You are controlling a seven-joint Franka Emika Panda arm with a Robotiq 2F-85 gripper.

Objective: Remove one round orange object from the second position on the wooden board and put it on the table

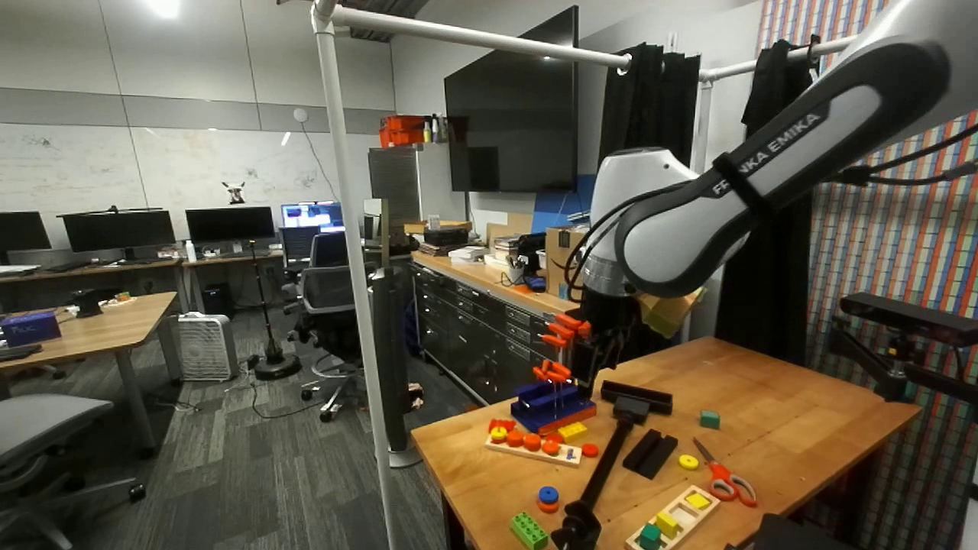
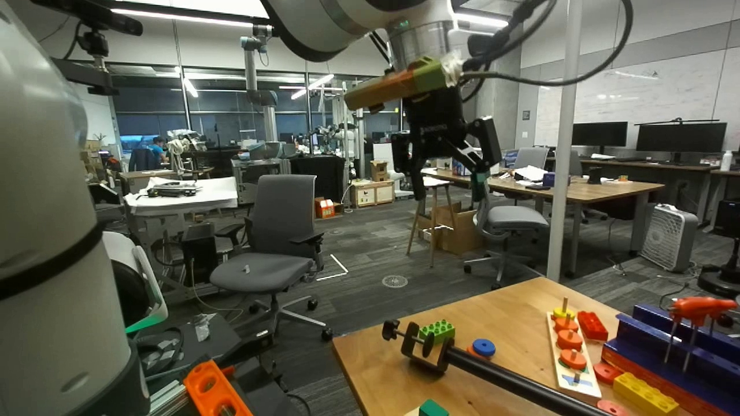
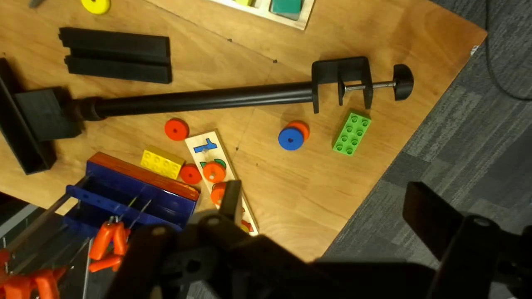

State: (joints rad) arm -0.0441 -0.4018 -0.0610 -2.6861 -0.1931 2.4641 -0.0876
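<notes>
The pale wooden board point(image 3: 218, 154) lies on the light-brown table point(image 3: 291, 199) and shows in both exterior views point(image 1: 561, 460) point(image 2: 578, 389). A round orange object point(image 3: 214, 172) sits on the peg at the second position, beside the bare peg at the blue "1"; it also shows in both exterior views point(image 1: 551, 447) point(image 2: 573, 359). More orange pieces and a yellow one sit farther along the board. My gripper point(image 3: 326, 187) is open and empty, high above the surface in an exterior view point(image 2: 448, 189). Its left finger hides part of the board in the wrist view.
A blue rack point(image 3: 137, 191) with orange-handled tools stands beside the board. A yellow brick point(image 3: 162, 162) and loose orange discs point(image 3: 176, 129) lie near it. A black clamp pole point(image 3: 208, 97), blue disc point(image 3: 290, 139), green brick point(image 3: 352, 133) and scissors point(image 1: 722, 477) also lie on the table.
</notes>
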